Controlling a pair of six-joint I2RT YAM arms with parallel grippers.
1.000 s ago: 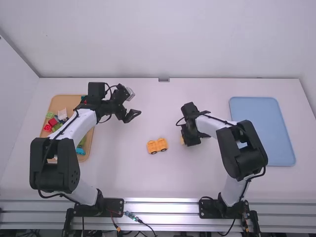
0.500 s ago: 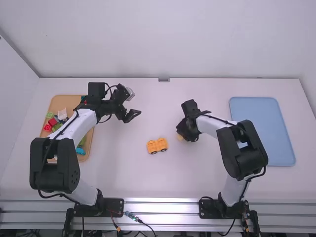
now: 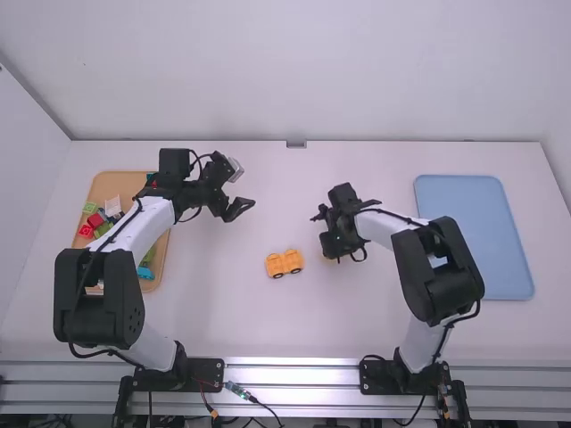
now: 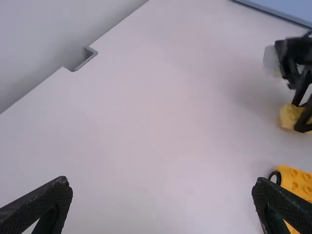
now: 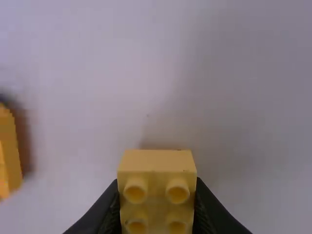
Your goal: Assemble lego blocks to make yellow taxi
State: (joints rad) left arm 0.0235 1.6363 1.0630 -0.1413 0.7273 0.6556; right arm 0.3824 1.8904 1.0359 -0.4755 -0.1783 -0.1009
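My right gripper (image 3: pixel 335 251) is low over the table, right of the orange-yellow car base (image 3: pixel 285 262). In the right wrist view my right gripper (image 5: pixel 157 184) is shut on a yellow block (image 5: pixel 157 163), whose studs face the camera; part of the car base (image 5: pixel 7 153) lies apart from it. My left gripper (image 3: pixel 239 211) hangs farther up the table, left of the car base. In the left wrist view my left gripper (image 4: pixel 161 181) is open with nothing between its fingers; the studded car base (image 4: pixel 296 182) and the held yellow block (image 4: pixel 290 116) also show.
An orange tray (image 3: pixel 163 259) with red, green, blue and white blocks lies at the left, partly under the left arm. A blue tray (image 3: pixel 475 236) lies at the right, beyond the right arm. A wall rises behind the table's far edge.
My right gripper has rotated at the wrist over nearly the same spot, keeping the yellow block. The left arm and the car base have stayed still.
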